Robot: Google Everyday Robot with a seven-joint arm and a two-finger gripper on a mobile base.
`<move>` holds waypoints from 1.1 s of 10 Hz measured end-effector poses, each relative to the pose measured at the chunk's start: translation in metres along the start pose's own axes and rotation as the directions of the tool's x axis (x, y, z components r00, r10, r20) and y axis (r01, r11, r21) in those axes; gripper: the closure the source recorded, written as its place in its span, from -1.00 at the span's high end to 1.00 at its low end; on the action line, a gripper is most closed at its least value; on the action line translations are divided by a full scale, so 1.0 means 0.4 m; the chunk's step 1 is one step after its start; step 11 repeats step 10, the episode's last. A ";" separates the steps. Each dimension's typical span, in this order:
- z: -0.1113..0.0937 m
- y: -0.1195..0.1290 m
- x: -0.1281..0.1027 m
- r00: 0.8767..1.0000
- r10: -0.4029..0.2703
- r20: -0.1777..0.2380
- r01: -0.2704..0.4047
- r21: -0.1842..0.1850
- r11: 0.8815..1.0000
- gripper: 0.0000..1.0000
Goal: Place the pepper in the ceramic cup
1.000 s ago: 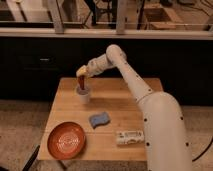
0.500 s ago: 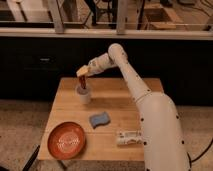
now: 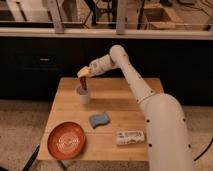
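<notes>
The wooden tabletop is sitting in front of a dark counter wall, with its left and near edges facing open floor. The ceramic cup is standing upright in the far-left part of the tabletop, close to the far edge and not far from the left edge, with bare wood showing on all sides of it. The white arm is reaching in from the right side, crossing above the far-right part of the tabletop, and the gripper is hanging directly over the cup's mouth.

The pepper is showing as a slender dark-red shape pointing downward, its upper end at the opening gripper and its lower end dipping at or just inside the cup's rim. Whether the tip is touching the inside of the cup cannot be told.

A blue sponge is lying near the middle of the tabletop, nearer than the cup and apart from it. An orange-red plate is lying at the near-left corner. A white labelled bottle is lying on its side near the front edge, beside the robot's body. None of these is standing between the gripper and the cup.
</notes>
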 end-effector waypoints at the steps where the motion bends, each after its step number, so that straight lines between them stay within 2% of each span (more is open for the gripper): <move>1: -0.003 -0.002 -0.005 1.000 -0.002 -0.007 0.002 -0.009 1.000 0.06; 2: -0.003 -0.008 -0.007 1.000 -0.005 -0.016 0.004 -0.014 1.000 0.30; 4: -0.003 -0.016 -0.010 0.999 -0.009 -0.032 0.008 -0.018 1.000 0.58; 6: -0.004 -0.016 -0.010 0.997 0.023 -0.077 -0.027 -0.052 0.998 0.60; 9: -0.017 -0.017 -0.013 0.983 0.073 -0.166 -0.092 -0.109 0.990 0.60; 10: -0.019 -0.025 -0.011 0.980 0.087 -0.178 -0.113 -0.141 0.984 0.60; 11: -0.019 -0.025 -0.011 0.980 0.087 -0.178 -0.113 -0.141 0.984 0.60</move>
